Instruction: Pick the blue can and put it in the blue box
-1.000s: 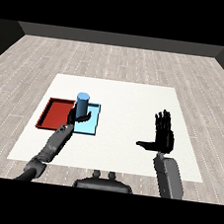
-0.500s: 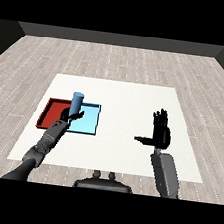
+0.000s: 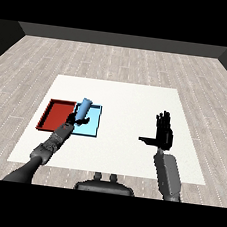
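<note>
Left hand (image 3: 77, 120): fingers curled round the lower part of the blue can (image 3: 84, 109), which leans with its top tilted away from the robot and toward the right. The can rises out of the fingers over the light blue tray (image 3: 95, 125); whether its base touches the tray floor cannot be told, as the hand covers it. The light blue tray lies under and just to the right of these fingers. The red tray (image 3: 55, 114) lies immediately to their left, its edge touching the blue tray's. The left forearm (image 3: 46, 146) runs back from the hand toward the lower left corner.

Right hand (image 3: 163, 132): fingers straight and pointing away from the robot, thumb stretched out to the left, holding nothing. It stands well to the right of both trays, over bare white worktop (image 3: 132, 100). A wood-plank floor (image 3: 121, 66) surrounds the worktop.
</note>
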Robot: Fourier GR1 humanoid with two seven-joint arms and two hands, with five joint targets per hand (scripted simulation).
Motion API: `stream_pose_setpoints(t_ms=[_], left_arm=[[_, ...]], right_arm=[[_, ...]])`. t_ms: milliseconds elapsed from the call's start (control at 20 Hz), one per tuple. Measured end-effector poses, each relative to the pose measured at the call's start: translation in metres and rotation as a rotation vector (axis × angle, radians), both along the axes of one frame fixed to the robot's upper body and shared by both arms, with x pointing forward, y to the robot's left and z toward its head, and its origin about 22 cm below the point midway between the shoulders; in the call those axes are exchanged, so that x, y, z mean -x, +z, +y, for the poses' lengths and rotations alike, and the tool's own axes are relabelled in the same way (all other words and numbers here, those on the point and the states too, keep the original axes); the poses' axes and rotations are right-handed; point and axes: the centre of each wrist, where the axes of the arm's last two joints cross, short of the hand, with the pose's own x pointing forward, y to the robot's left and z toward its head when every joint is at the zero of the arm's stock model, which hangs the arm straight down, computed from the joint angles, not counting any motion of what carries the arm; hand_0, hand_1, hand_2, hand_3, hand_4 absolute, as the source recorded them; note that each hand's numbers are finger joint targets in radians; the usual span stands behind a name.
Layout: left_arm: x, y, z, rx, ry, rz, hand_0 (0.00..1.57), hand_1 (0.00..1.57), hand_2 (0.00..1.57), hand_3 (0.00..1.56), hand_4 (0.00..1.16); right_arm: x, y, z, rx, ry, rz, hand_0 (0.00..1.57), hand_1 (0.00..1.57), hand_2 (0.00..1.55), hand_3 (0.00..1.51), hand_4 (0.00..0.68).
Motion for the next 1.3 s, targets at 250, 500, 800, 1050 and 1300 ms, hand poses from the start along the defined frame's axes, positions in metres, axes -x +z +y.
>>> stream_pose_setpoints(t_ms=[250,500,800,1050,1300], left_arm=[[-0.001,0.002,0.003,0.028,-0.008,0.032,0.86,0.86,0.88,0.48,0.65],[-0.003,0.002,-0.005,-0.007,-0.028,0.087,0.0,0.0,0.0,0.0,0.0],[0.004,-0.007,-0.012,-0.009,0.057,-0.032,0.0,0.0,0.0,0.0,0.0],[-0.003,0.005,-0.013,0.016,0.129,-0.333,0.0,0.0,0.0,0.0,0.0],[-0.006,0.02,-0.014,0.12,-0.02,-0.63,0.0,0.0,0.0,0.0,0.0]], right_arm=[[0.0,-0.002,-0.004,-0.003,0.006,-0.006,0.0,0.0,0.0,0.0,0.0],[0.005,-0.001,0.0,-0.012,0.008,-0.021,0.0,0.0,0.0,0.0,0.0],[0.002,0.0,0.003,-0.033,0.023,-0.028,0.0,0.0,0.0,0.0,0.0],[0.0,0.007,-0.001,-0.044,0.032,-0.039,0.0,0.0,0.0,0.0,0.0],[0.001,0.004,0.002,-0.036,0.038,-0.031,0.0,0.0,0.0,0.0,0.0]])
